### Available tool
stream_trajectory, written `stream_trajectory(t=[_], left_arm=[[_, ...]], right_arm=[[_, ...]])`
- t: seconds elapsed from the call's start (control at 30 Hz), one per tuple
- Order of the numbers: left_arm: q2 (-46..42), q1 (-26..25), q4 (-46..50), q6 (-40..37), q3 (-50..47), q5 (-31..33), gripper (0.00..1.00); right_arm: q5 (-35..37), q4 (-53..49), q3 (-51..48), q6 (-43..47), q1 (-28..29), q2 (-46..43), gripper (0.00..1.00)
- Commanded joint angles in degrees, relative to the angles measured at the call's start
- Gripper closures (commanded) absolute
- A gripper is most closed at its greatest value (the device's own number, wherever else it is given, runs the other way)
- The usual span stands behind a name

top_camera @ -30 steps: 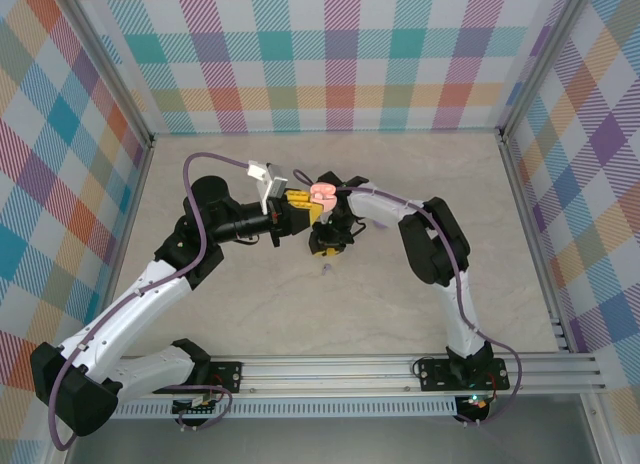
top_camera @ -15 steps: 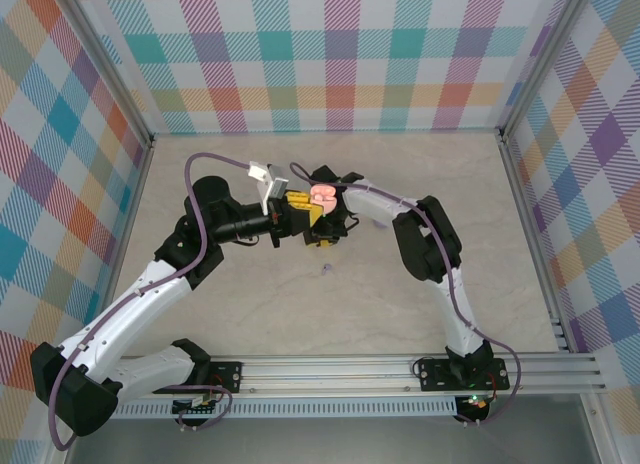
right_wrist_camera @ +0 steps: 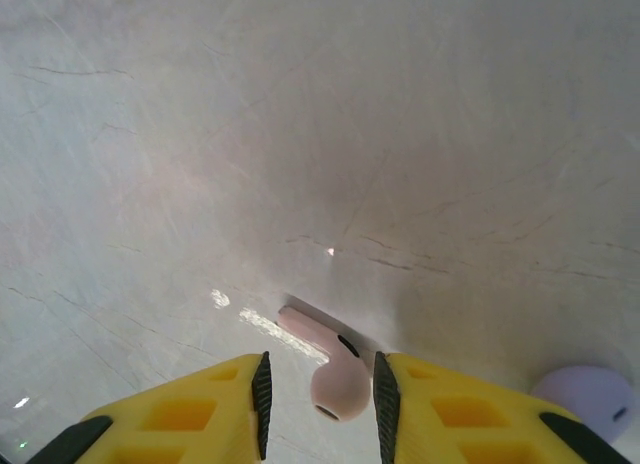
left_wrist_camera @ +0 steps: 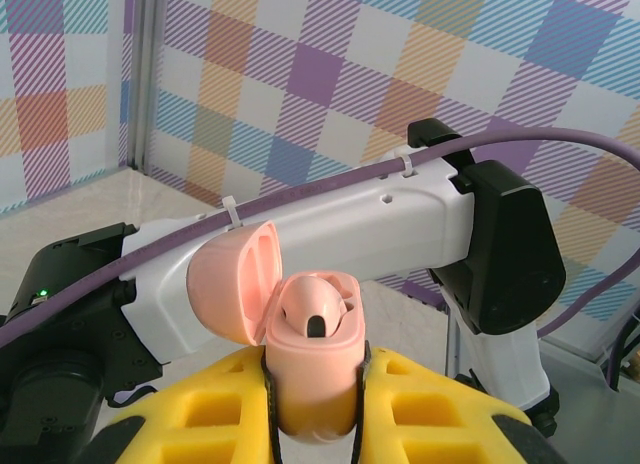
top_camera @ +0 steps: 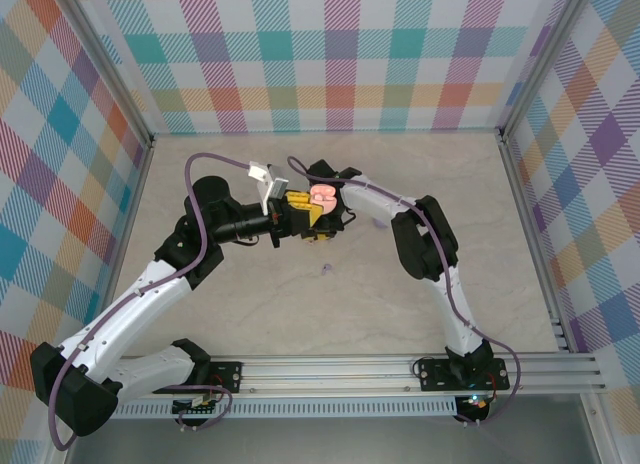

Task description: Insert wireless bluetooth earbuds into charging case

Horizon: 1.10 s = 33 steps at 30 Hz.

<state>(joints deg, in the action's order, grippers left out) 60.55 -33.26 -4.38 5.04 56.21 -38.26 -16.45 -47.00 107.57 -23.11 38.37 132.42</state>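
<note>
While left jaws are clamping the open case cradling one earbud, right jaws are narrowly straddling a second earbud.

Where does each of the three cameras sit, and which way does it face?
Top external: above and behind the bases, looking down at the table; left arm and right arm show.
Left wrist: on the left arm, facing level toward the wall; left fingers clamp the open charging case.
Right wrist: facing down at the table; right fingers flank an earbud.
Shared: top external and left wrist both show the charging case.
</note>
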Motion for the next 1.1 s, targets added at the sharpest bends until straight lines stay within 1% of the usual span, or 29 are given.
stream_trajectory(t=[0.0, 0.13, 0.37, 0.53, 0.67, 0.83, 1.07], left_arm=[[-1.34, -0.49, -0.03, -0.79, 1.54, 0.21, 0.97], [-1.41, -0.51, -0.27, -0.62, 1.54, 0.13, 0.97], [-1.38, -0.49, -0.28, -0.56, 1.54, -0.14, 0.97], [-1.36, -0.49, -0.19, -0.56, 1.55, -0.1, 0.97], [-1.32, -0.48, -0.1, -0.59, 1.65, -0.14, 0.97], [-1.3, -0.51, -0.01, -0.73, 1.73, -0.15, 0.97], [-1.37, -0.5, 0.07, -0.77, 1.63, -0.04, 0.97]], right_arm=[[-0.1, -1.8, -1.3, 1.9, 0.72, -3.45, 0.67], [-2.3, -0.85, -3.17, 3.53, 1.22, -5.13, 0.69], [-2.93, 0.32, -4.47, 4.13, 2.06, -6.12, 0.74], [-3.65, -0.16, -3.77, 3.89, 2.14, -4.87, 0.77], [-3.94, -0.45, -3.36, 3.36, 2.24, -3.51, 0.82], [-2.49, -0.9, -2.67, 2.67, 2.24, -1.96, 0.86], [0.36, -1.47, -2.01, 1.69, 2.24, -0.78, 0.89]])
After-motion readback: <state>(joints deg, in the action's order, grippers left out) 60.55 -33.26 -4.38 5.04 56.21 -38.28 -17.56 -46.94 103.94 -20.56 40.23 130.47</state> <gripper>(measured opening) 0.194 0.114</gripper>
